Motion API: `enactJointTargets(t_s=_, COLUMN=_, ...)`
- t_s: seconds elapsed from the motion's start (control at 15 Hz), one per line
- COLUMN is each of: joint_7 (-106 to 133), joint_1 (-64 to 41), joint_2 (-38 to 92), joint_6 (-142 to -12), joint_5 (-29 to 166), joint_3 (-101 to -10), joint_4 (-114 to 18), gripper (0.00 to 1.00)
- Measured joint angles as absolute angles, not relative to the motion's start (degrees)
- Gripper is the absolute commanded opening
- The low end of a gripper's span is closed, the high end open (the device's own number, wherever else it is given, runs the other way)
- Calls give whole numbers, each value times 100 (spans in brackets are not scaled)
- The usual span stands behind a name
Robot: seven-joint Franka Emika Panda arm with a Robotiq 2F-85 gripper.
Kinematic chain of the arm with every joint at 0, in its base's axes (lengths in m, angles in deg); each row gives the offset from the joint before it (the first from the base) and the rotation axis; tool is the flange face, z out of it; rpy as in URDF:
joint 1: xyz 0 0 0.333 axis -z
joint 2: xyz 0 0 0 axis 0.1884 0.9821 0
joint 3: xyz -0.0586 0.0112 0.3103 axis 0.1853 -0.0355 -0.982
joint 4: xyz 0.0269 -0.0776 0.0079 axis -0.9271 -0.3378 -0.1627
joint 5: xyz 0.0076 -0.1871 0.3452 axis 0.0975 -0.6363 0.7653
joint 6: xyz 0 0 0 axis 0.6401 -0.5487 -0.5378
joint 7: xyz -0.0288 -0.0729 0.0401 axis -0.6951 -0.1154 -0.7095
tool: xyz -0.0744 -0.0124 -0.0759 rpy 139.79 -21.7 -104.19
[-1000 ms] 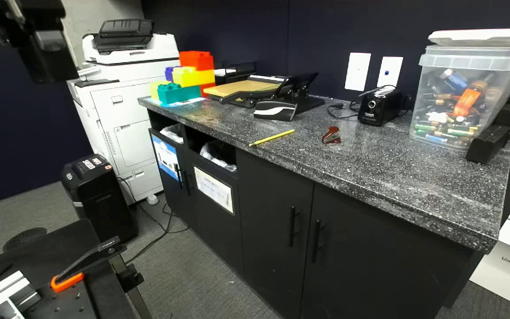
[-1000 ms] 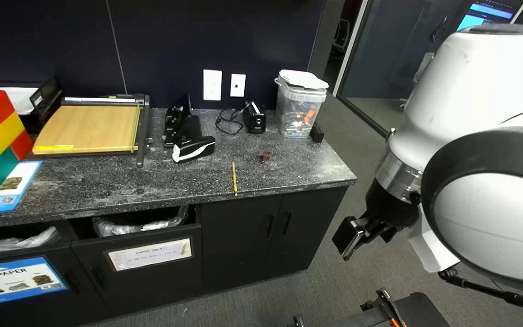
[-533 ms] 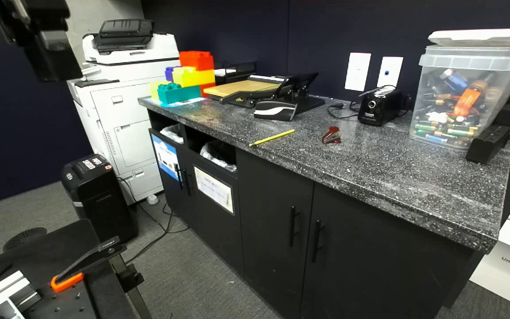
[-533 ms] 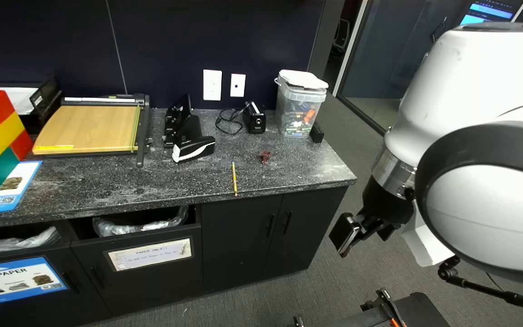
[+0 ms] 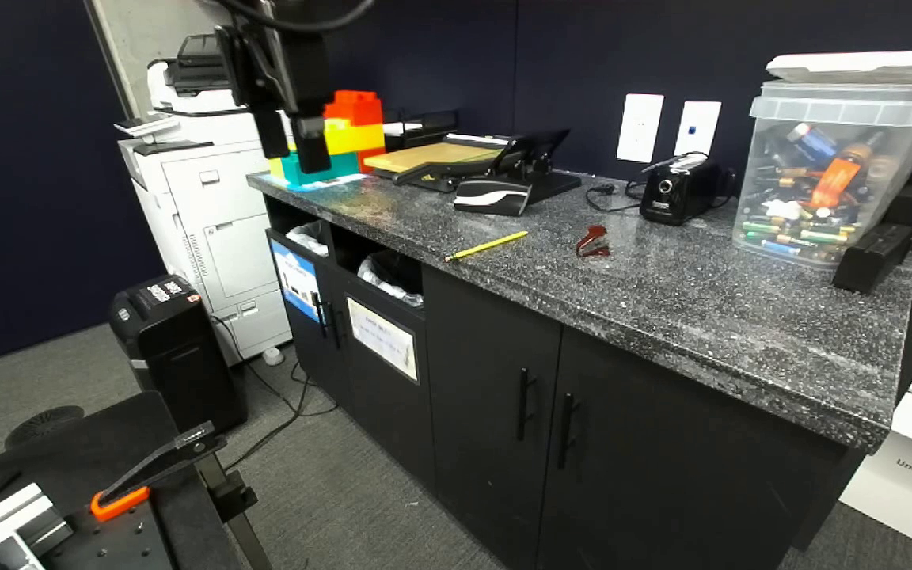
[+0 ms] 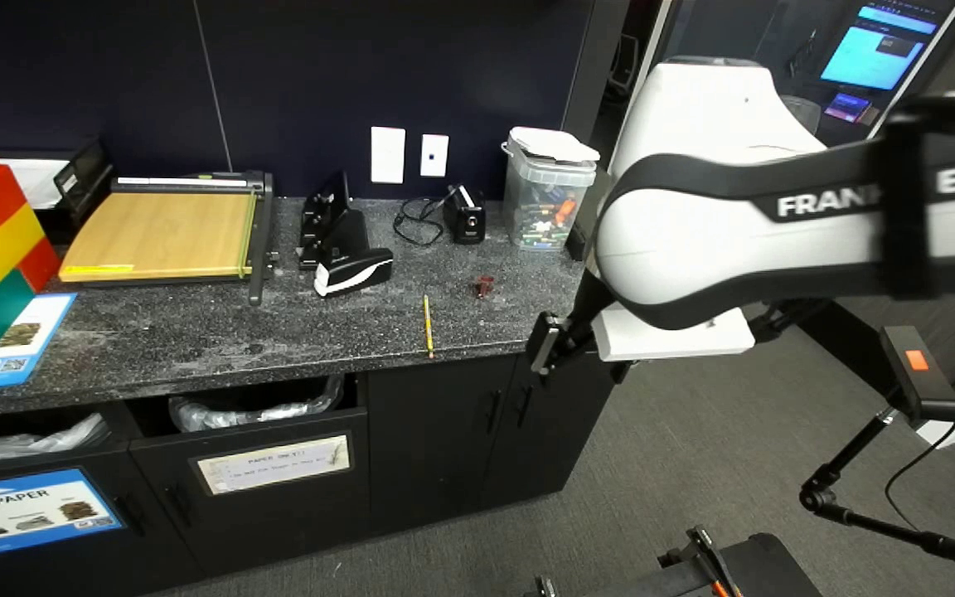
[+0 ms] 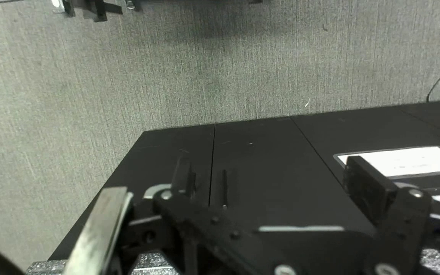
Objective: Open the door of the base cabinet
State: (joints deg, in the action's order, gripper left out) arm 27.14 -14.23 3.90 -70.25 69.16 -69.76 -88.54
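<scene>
Wrist view: jaws spread wide, well apart from door, bar handle.

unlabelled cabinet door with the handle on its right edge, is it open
No, in an exterior view the door lies shut, level and edge to edge with its twin beside it.

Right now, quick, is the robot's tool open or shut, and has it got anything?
The tool is open and holding nothing.
</scene>
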Motion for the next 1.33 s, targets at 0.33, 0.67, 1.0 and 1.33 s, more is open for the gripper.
enactJointTargets(t_s=0.33, joint_7=3592, joint_1=-1499, joint_2=2285, joint_6=-7849, joint_5=6567, joint_3=-6830, joint_4=-7799, gripper=100)
enactJointTargets(t_s=0.67, joint_7=4426, joint_1=-2165, joint_2=4157, joint_6=-8923, joint_5=6139, joint_3=-6104, joint_4=-6796, gripper=100)
enactJointTargets(t_s=1.0, joint_7=4919, joint_1=-3009, joint_2=5794, joint_6=-9815, joint_5=6021, joint_3=-5280, joint_4=-6054, gripper=100)
enactJointTargets(t_s=1.33, joint_7=5209, joint_1=-3417, joint_2=6566, joint_6=-10322, joint_5=6055, joint_3=-4808, joint_4=-5651, gripper=100)
